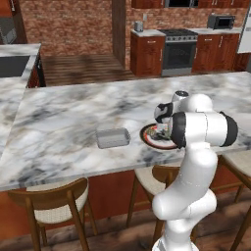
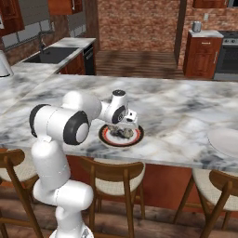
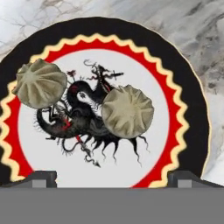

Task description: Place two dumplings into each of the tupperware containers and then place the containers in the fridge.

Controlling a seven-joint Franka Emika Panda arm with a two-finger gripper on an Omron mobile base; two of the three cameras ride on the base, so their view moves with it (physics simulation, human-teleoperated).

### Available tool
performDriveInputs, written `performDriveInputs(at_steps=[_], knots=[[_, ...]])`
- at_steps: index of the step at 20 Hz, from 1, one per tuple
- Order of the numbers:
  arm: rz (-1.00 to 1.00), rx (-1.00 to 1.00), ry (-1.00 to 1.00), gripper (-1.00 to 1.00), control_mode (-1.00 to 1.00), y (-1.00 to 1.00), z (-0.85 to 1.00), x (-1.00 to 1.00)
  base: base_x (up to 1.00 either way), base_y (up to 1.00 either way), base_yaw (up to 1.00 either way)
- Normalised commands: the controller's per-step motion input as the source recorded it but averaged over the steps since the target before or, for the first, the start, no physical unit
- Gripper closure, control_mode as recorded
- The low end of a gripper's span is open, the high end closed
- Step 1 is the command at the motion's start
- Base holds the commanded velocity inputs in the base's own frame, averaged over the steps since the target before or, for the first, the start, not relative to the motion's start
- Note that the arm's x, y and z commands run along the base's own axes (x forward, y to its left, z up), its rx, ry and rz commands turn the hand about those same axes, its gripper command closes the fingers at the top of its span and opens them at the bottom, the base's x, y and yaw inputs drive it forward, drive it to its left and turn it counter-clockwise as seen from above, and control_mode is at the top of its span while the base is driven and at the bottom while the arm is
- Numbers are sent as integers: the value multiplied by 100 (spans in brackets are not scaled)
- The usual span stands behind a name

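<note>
Two mottled tan dumplings lie on a round black red-rimmed plate (image 3: pixel 192 100), one dumpling (image 3: pixel 40 83) at the left of its white centre and the other dumpling (image 3: pixel 127 110) near the middle. My gripper (image 3: pixel 114 177) hangs just above the plate (image 2: pixel 106 135), open, with its tips far apart and nothing between them. The same dumplings (image 2: pixel 122 133) show as a small cluster under the hand in the right base view. A small grey tupperware container (image 1: pixel 112 138) sits on the marble counter just left of the plate (image 1: pixel 149 139). A pale round plate lies at the counter's right.
The marble island counter (image 1: pixel 73 112) stretches left and back. Wooden stools (image 1: pixel 54 203) stand under its near edge. A dark steel oven (image 1: pixel 179 49) and red cabinets line the far wall, and a white appliance edge (image 1: pixel 245 29) shows at the far right.
</note>
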Motion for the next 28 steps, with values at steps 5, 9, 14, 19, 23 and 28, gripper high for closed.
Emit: performDriveInputs(at_steps=[5, 9, 14, 19, 23, 28], knots=[[0, 1, 0, -100, -100, -11, -30, 30, 0, 0, 0], [0, 2, 0, -100, -100, -17, -26, 23, 0, 0, 0], [0, 0, 3, -100, -100, -2, -21, 19, 0, 0, 0], [0, 0, 5, -100, -100, 0, -16, 23, 0, 0, 0], [0, 0, 6, -100, -100, 0, -13, 18, 0, 0, 0], [0, 0, 11, 100, -100, 0, -22, 3, 0, 0, 0]])
